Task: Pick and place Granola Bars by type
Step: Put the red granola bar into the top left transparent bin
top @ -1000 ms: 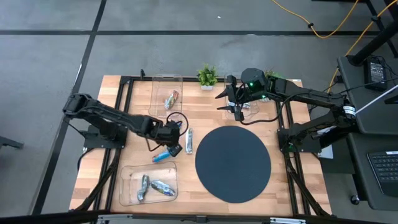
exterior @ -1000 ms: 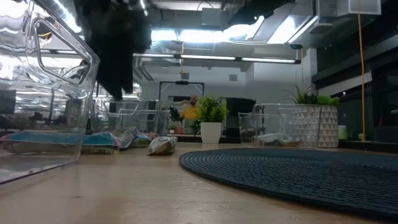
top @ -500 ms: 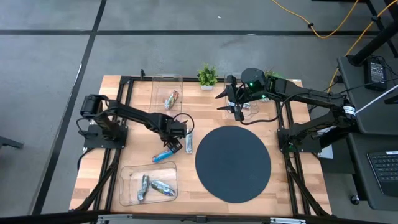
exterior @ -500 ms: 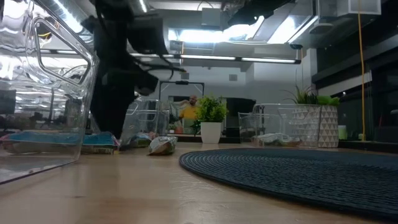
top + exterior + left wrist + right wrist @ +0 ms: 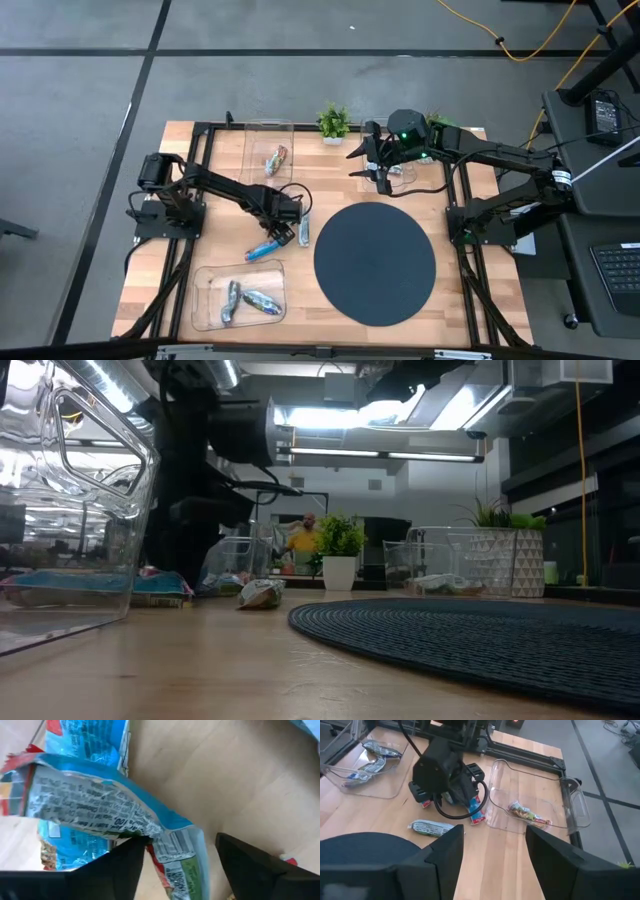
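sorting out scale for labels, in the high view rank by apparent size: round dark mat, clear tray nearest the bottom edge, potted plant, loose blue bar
1. round dark mat
2. clear tray
3. potted plant
4. blue bar, smallest

Even, bright overhead light on the table (image 5: 210,150), shadows soft and short. Down low, ceiling strip lights (image 5: 380,456) flare white and glare streaks the clear tray (image 5: 70,480); the near tabletop is blurred. Left wrist view sits very close, wrapper (image 5: 100,815) print soft, dark fingers (image 5: 250,865) smeared.
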`<action>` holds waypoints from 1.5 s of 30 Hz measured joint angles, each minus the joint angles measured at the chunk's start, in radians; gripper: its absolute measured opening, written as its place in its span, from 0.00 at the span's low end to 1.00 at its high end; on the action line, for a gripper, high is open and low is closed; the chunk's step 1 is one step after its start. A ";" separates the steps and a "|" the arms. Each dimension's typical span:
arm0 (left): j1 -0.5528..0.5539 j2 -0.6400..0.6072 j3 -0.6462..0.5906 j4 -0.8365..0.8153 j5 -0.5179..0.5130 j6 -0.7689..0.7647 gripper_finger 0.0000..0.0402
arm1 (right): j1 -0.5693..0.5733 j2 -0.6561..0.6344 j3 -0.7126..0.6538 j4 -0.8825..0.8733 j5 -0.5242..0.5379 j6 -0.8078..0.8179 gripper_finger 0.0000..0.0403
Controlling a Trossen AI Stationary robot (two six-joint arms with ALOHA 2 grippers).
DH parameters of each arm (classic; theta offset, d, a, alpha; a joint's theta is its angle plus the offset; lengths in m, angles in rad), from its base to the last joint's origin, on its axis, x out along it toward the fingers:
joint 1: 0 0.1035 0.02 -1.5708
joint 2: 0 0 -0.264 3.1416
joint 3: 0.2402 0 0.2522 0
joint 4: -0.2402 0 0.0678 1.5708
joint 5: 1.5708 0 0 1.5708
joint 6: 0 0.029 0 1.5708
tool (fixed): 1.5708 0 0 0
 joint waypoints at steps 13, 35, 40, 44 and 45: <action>-0.090 -0.022 -0.003 -0.010 -0.007 -0.174 0.10 | 0.000 0.000 0.000 0.000 0.000 0.002 0.54; -0.253 -0.512 0.369 -0.291 -0.459 -0.148 0.05 | 0.000 0.000 0.000 -0.009 0.000 0.000 0.54; -0.286 -0.580 0.370 -0.290 -0.523 -0.148 0.05 | 0.000 0.000 0.000 -0.013 0.000 0.000 0.54; -0.286 -0.591 0.370 -0.290 -0.532 -0.137 0.05 | 0.000 0.000 0.000 -0.014 0.000 -0.001 0.54; -0.285 -0.592 0.370 -0.288 -0.535 -0.131 0.05 | 0.000 0.000 0.000 -0.014 0.000 -0.003 0.54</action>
